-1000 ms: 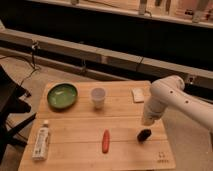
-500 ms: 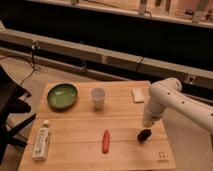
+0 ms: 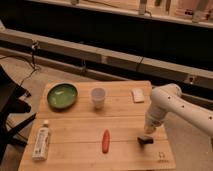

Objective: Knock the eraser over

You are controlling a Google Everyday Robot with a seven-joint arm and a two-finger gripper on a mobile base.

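The eraser (image 3: 145, 140) is a small black block at the end of my arm, above the wooden table (image 3: 75, 125) near its right front edge. My gripper (image 3: 148, 131) hangs from the white arm (image 3: 167, 102) that reaches in from the right. It sits just above and behind the eraser, close to it or touching it. The arm hides the gripper's tips.
A green bowl (image 3: 62, 95) stands at the back left. A white cup (image 3: 98, 97) stands at the back middle. A pale flat rectangle (image 3: 138, 94) lies at the back right. A red-orange stick (image 3: 105, 140) lies in front. A white bottle (image 3: 41, 141) lies at the front left.
The gripper and the arm have moved down. The eraser has turned and moved down with them.
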